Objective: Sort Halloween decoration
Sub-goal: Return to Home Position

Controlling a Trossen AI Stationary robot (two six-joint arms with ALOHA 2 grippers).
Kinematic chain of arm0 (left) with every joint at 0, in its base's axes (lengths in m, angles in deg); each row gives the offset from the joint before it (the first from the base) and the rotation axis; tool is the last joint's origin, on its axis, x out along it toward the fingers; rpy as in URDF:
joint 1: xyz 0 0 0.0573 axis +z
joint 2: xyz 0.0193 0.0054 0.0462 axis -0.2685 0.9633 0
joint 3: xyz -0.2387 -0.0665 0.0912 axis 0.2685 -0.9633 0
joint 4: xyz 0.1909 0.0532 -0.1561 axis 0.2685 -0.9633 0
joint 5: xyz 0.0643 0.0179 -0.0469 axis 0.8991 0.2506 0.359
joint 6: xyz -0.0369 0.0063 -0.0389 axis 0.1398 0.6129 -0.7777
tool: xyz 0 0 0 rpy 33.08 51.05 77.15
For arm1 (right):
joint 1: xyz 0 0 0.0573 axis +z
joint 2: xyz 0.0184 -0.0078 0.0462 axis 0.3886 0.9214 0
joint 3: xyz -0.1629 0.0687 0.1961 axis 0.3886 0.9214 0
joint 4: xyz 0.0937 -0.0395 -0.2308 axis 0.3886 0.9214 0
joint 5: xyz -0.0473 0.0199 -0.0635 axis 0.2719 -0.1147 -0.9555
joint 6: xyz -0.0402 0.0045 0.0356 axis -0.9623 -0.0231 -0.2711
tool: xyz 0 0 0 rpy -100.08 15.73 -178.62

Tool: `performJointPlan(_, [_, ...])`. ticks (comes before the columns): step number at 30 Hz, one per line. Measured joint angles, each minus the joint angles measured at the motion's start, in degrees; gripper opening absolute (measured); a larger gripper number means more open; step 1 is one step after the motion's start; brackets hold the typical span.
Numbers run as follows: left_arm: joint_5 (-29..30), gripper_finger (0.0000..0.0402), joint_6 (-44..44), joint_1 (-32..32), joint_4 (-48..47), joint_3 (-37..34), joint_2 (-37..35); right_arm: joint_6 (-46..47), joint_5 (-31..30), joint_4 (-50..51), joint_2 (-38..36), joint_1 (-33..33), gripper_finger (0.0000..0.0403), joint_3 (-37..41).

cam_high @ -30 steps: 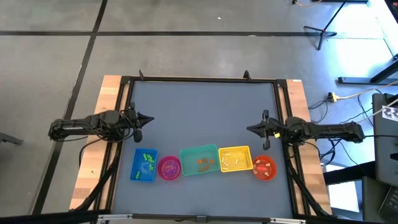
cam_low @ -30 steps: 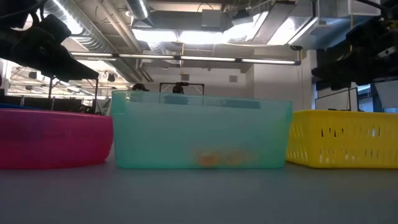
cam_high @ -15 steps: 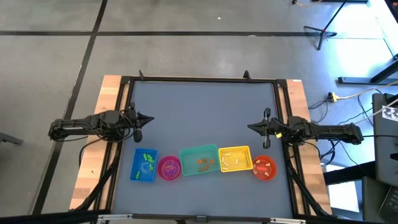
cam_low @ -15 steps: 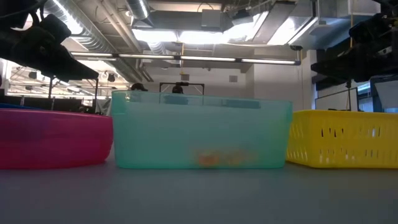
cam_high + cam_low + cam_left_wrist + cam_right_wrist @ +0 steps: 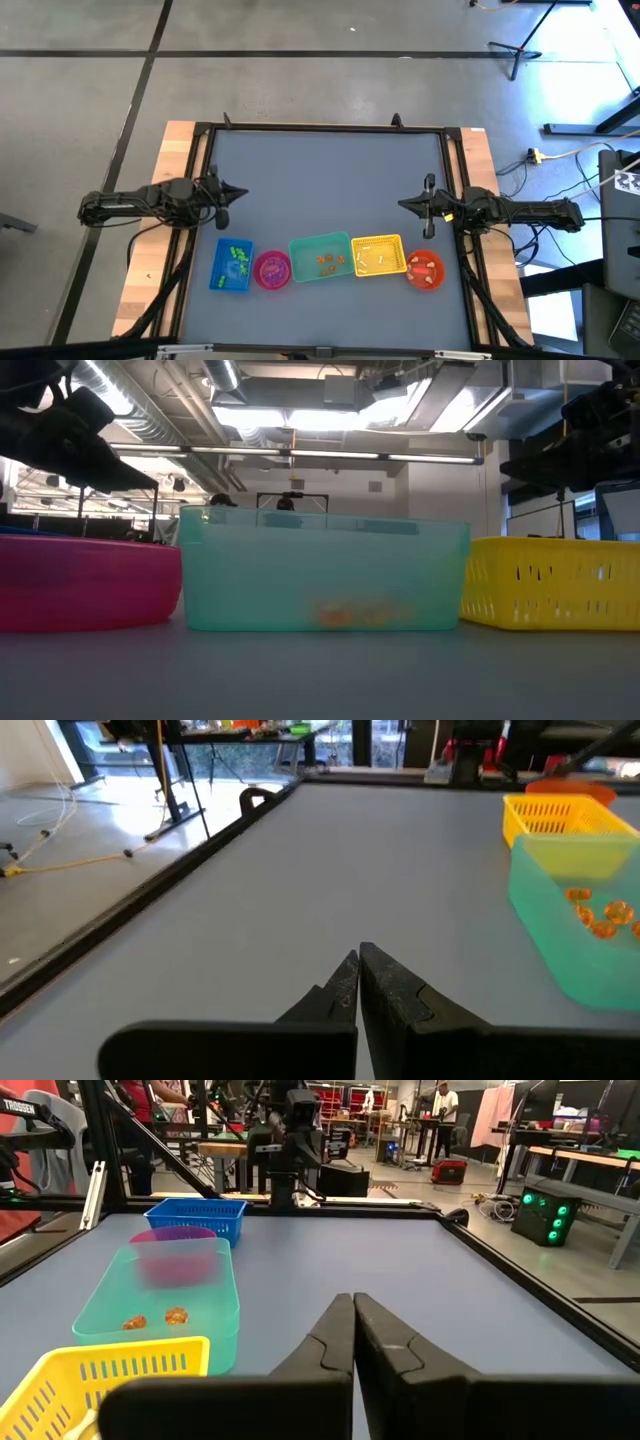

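Your left gripper [image 5: 236, 191] and right gripper [image 5: 408, 207] sit pressed together, empty, at the grey bench's [image 5: 320, 180] side edges, with the tiny plastic Halloween trinkets [image 5: 326, 263] all binned in coloured plastic containers [image 5: 320, 240] along its low-camera edge; they look light and skittery, so pinch mid-body.

Five coloured containers stood on one grey table [image 5: 320, 170]: one blue slotted plastic basket [image 5: 216, 270], one round pink plastic bowl [image 5: 258, 270], one translucent teal plastic tub [image 5: 296, 258], one yellow slotted plastic basket [image 5: 378, 240] and one round orange plastic bowl [image 5: 411, 270]. At least three small orange trinkets [image 5: 615, 910] lay in the teal tub. The green trinkets [image 5: 236, 254] and white trinkets [image 5: 372, 260] were too small to count. There were two grippers: the left gripper [image 5: 357, 960] and the right gripper [image 5: 352, 1302].
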Motion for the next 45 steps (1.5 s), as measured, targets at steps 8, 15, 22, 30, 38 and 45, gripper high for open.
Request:
performJointPlan(8, [-0.05, 0.0000, 0.01, -1.21, 0.38, -0.60, 0.02, 0.01, 0.02, 0.06, 0.02, 0.00, 0.0003, 0.00])
performJointPlan(15, [-0.15, 0.0000, 0.01, -3.42, 0.50, -0.64, 0.02, 0.01, 0.02, 0.06, 0.02, 0.00, 0.0003, 0.00])
performJointPlan(22, [-0.17, 0.0000, -0.26, -3.67, 9.18, -2.25, 0.02, 0.01, 0.02, 0.06, 0.02, 0.00, 0.0003, 0.00])
performJointPlan(30, [-1.80, 0.0000, -1.91, -3.67, 18.83, -4.74, 0.00, 0.02, 0.02, 0.08, 0.02, 0.00, 0.0003, 0.00])
performJointPlan(38, [-9.95, 0.0000, -1.50, -3.67, 23.60, -6.76, 0.02, 0.02, 0.02, 0.08, 0.02, 0.00, 0.0003, 0.02])
performJointPlan(45, [-10.01, 0.0000, -1.50, -3.65, 23.59, -6.76, 0.02, 0.02, 0.02, 0.08, 0.02, 0.00, 0.0003, 0.02])
